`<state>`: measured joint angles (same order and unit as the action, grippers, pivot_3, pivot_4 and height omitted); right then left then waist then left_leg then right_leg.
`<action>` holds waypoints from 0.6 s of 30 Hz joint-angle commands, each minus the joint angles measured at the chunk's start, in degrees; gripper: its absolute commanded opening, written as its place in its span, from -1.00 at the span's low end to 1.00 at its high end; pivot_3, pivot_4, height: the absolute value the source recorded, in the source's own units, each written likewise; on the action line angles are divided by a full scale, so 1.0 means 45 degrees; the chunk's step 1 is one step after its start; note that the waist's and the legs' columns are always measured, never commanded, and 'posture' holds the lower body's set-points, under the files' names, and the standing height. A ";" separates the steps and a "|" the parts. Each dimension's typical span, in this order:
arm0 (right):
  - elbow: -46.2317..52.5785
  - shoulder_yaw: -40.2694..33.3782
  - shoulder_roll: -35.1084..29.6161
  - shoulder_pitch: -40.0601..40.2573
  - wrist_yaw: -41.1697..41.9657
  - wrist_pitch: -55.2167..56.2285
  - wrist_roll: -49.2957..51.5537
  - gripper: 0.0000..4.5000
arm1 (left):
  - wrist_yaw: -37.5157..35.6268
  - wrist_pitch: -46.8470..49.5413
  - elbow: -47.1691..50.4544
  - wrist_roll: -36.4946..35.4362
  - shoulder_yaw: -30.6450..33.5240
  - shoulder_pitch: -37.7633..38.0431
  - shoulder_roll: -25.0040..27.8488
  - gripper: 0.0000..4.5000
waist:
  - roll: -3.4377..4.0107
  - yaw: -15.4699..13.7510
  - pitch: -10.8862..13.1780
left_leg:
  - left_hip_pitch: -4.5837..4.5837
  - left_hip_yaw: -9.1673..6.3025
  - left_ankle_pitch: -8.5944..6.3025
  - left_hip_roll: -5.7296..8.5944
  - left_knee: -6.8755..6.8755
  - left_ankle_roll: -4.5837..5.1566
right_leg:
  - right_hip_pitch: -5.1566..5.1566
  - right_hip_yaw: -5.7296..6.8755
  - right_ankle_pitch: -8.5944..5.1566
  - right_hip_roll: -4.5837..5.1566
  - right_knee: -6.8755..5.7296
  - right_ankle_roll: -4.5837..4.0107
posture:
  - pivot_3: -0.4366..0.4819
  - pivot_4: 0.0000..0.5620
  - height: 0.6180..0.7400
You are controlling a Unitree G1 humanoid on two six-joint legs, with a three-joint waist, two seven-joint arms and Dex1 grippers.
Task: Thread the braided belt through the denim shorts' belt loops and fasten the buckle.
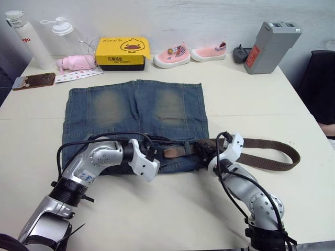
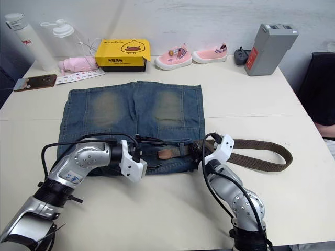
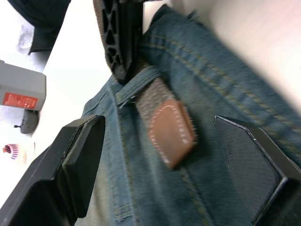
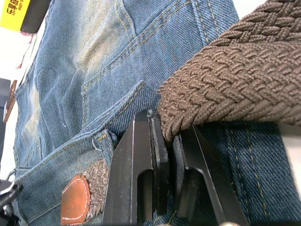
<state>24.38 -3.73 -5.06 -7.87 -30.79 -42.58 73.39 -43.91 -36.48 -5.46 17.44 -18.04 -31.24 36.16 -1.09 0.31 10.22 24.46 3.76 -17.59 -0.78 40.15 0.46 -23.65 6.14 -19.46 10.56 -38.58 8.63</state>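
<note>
1. Braided belt (image 1: pixel 272 152) lies along the waistband of the denim shorts (image 1: pixel 136 112). Its leather tip (image 3: pixel 171 133) sticks out of a belt loop (image 3: pixel 141 82) near the waistband's right end; the rest loops off the shorts' right edge onto the table (image 1: pixel 293 104).
2. Right gripper (image 4: pixel 164 141): fingers pinched shut on the braided belt at the right end of the waistband.
3. Left gripper (image 3: pixel 155 155): fingers spread wide, one on each side of the leather tip, not touching it.
4. Shorts lie flat mid-table, waistband toward the robot.
5. Far edge: yellow box (image 1: pixel 123 52) with a duck drawing and unreadable print, pink baby shoes (image 1: pixel 191 53), two bottles (image 1: pixel 29 39), one with red lettering ending "go", phone (image 1: pixel 34 80), grey block with red label (image 1: pixel 269 46).
</note>
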 commanded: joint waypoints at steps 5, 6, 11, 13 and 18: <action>-0.0156 0.0002 0.0035 0.0110 -0.0144 -0.0264 -0.0203 -1.00 | 0.0275 -0.0330 -0.0192 0.0295 -0.0046 -0.0181 0.0034 -0.09 | 0.0000 -0.0010 0.0000 | 0.0000 0.0001 0.0000 -0.0002 0.0001 0.0000 | 0.0000 0.0000 0.0000 0.0002 -0.0001 0.0000 | -0.05 -0.47 -0.15; -0.0145 0.0009 0.0020 0.0092 -0.0145 -0.0288 -0.0204 -1.00 | 0.0310 -0.0324 -0.0204 0.0371 -0.0054 -0.0180 0.0030 -0.27 | 0.0000 -0.0010 0.0000 | 0.0000 0.0000 0.0000 -0.0001 0.0001 0.0000 | 0.0000 0.0000 0.0000 0.0001 -0.0002 0.0000 | -0.05 -0.47 -0.15; -0.0035 -0.0024 -0.0030 0.0097 -0.0269 -0.0433 -0.0028 -1.00 | 0.0569 -0.0380 -0.0091 0.0655 -0.0110 -0.0224 -0.0088 -0.41 | 0.0000 -0.0011 0.0000 | 0.0000 0.0000 0.0000 -0.0001 0.0001 0.0000 | -0.0001 0.0000 0.0000 0.0001 -0.0003 0.0000 | -0.05 -0.47 -0.15; 0.0031 -0.0094 -0.0027 0.0095 -0.0335 -0.0470 0.0125 -1.00 | 0.0652 -0.0341 -0.0011 0.0732 -0.0091 -0.0200 -0.0102 -0.41 | 0.0000 -0.0013 0.0000 | 0.0001 0.0000 0.0000 -0.0002 0.0001 0.0000 | -0.0001 0.0000 0.0000 0.0001 -0.0003 0.0000 | -0.05 -0.47 -0.15; 0.0540 -0.0686 -0.0093 -0.0108 -0.0249 -0.0186 0.0805 -0.15 | 0.0735 -0.0294 0.0012 0.0745 -0.0021 -0.0193 -0.0016 -0.55 | 0.0000 -0.0018 0.0000 | 0.0003 -0.0001 0.0000 -0.0003 0.0001 0.0000 | -0.0004 0.0000 0.0000 0.0004 -0.0003 0.0000 | -0.05 -0.47 -0.15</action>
<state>24.82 -5.31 -5.05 -8.38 -31.54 -43.77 75.17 -41.32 -37.58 -7.16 20.53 -18.63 -31.84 35.90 -1.09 0.23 10.22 24.48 3.75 -17.59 -0.79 40.15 0.46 -23.67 6.14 -19.46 10.58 -38.60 8.63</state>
